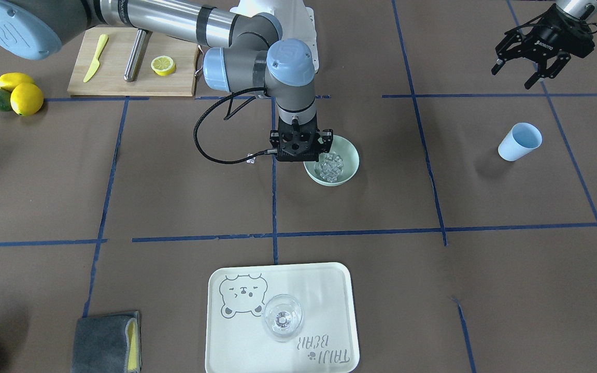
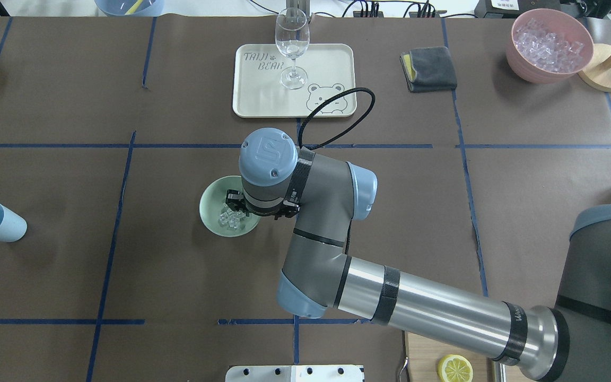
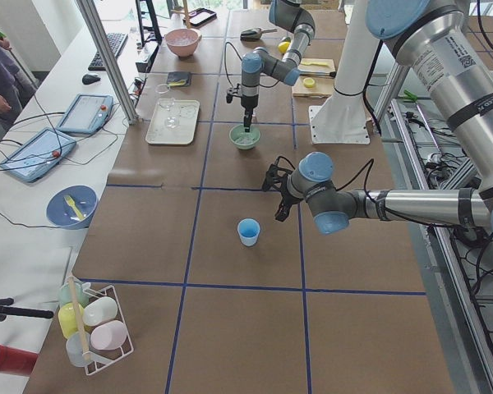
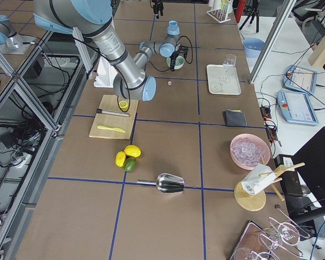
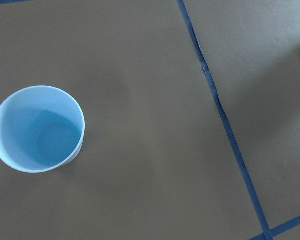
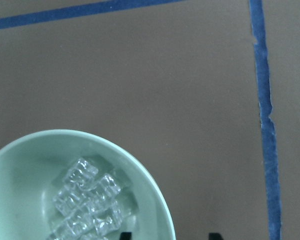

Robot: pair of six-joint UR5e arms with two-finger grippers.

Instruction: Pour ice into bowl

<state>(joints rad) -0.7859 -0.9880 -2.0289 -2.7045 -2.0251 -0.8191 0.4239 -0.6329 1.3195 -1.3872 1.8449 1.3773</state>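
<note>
The pour looks done, or nearly so. The ice (image 1: pixel 330 165) lies as a small heap on the floor of the bowl (image 2: pixel 208 207), which stands on the desk (image 2: pixel 125 265) just off its middle toward 9 o'clock in the overhead view. One stray cube shows on the desk near it.

The right pincer (image 6: pixel 169 235) hangs at the bowl's 3 o'clock rim in that view. In its wrist view the two fingertips (image 6: pixel 125 235) stand apart, one over the bowl's inside and one outside, with the rim between them and a gap on each side. I read it as closing on the rim and carrying nothing.

The left pincer (image 1: pixel 516 72) hovers well apart, near the cup (image 5: pixel 37 129). Its fingers are spread and it is empty too.

More ice sits in a pink bowl (image 2: pixel 520 50) at the 1 o'clock corner, and a scoop (image 4: pixel 170 183) lies on the desk well away from both bowls. What seems left is for the right arm to grip the rim and move the bowl, unless a fuller bowl is wanted.

The bowl stands upright with its mouth straight up. It is round, so it has no long axis across the desk, and its only axis runs vertically. The heap is loose, with cubes turned every way. In the wrist view it sits toward 6 o'clock of the bowl and is cut off by the frame, so I cannot tell whether it has a long direction.
</note>
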